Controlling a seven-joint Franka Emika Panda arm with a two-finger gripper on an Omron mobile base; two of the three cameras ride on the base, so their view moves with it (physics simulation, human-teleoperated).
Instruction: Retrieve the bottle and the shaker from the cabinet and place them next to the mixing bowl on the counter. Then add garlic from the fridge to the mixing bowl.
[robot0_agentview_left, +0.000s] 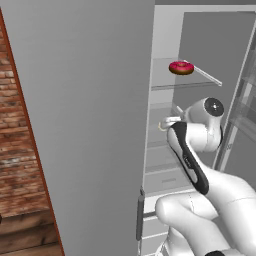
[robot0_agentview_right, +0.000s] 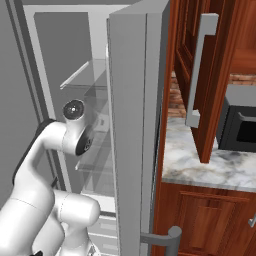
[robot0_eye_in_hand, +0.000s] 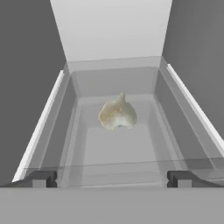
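Hand view, left to right: left fingertip (robot0_eye_in_hand: 39, 179), then the garlic (robot0_eye_in_hand: 117, 113) lying ahead of the gripper (robot0_eye_in_hand: 112, 179) on the clear fridge shelf (robot0_eye_in_hand: 144, 148), centred between the wide-apart fingers and untouched, then the right fingertip. A donut (robot0_agentview_left: 181, 67) sits on the shelf above.

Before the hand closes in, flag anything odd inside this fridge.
Nothing looks damaged or spilled. The garlic lies alone on a clear shelf. The one oddity: a pink-frosted donut sits bare on the glass shelf above.
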